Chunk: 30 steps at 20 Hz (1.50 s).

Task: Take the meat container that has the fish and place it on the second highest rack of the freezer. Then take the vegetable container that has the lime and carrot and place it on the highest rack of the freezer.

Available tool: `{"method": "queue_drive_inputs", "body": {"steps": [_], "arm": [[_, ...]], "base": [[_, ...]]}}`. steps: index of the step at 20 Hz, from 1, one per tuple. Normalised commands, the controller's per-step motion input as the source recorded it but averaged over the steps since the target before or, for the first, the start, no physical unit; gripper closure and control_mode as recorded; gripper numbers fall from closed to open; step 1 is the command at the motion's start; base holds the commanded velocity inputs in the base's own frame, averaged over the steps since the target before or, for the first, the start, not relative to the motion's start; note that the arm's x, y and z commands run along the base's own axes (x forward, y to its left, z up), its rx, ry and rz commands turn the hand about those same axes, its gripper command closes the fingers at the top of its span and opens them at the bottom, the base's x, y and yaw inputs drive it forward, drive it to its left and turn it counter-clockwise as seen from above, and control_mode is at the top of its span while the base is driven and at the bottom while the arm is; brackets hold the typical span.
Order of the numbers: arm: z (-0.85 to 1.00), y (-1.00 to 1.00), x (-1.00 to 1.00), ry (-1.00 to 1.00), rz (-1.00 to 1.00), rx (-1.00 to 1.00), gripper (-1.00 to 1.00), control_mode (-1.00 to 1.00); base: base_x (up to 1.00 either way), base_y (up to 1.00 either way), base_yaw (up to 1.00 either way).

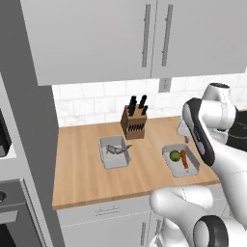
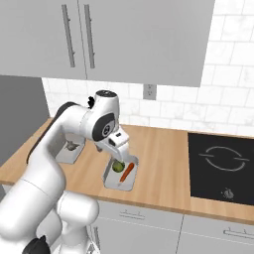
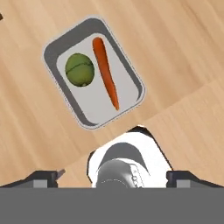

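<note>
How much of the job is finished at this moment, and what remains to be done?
Nothing looks done yet: the tray with the fish and the tray with the lime and carrot both sit on the wooden counter. The hand is open and empty, above the counter beside the vegetable tray. Both trays remain to be carried to the freezer racks, the fish tray first.

Quick count of the counter: two grey trays, one with a single fish, the other with one lime and one carrot. One knife block, several black handles sticking out. One stovetop, one wall outlet, two upper cabinet doors
</note>
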Motion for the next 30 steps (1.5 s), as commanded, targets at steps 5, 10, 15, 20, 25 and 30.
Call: {"method": "queue_drive_inputs", "body": {"steps": [5, 10, 15, 20, 25, 30], "arm": [[-0.73, -0.16, 0.00, 0.02, -0.38, 0.06, -1.00, -1.00], [-0.67, -0.12, 0.10, 0.00, -0.35, 0.03, -1.00, -1.00], [-0.52, -0.03, 0.27, 0.00, -0.26, 0.00, -1.00, -1.00], [-0.47, -0.22, 0.30, 0.01, -0.17, 0.00, -1.00, -1.00], [-0.26, -0.50, 0.00, 0.01, -0.14, 0.03, -1.00, -1.00], [-0.24, -0.11, 0.17, 0.04, -0.04, 0.09, -1.00, -1.00]], "base": [[0.00, 0.00, 0.00], [0.00, 0.00, 0.00], [0.00, 0.00, 0.00], [0.00, 0.00, 0.00], [0.00, 0.00, 0.00], [0.00, 0.00, 0.00]]}}
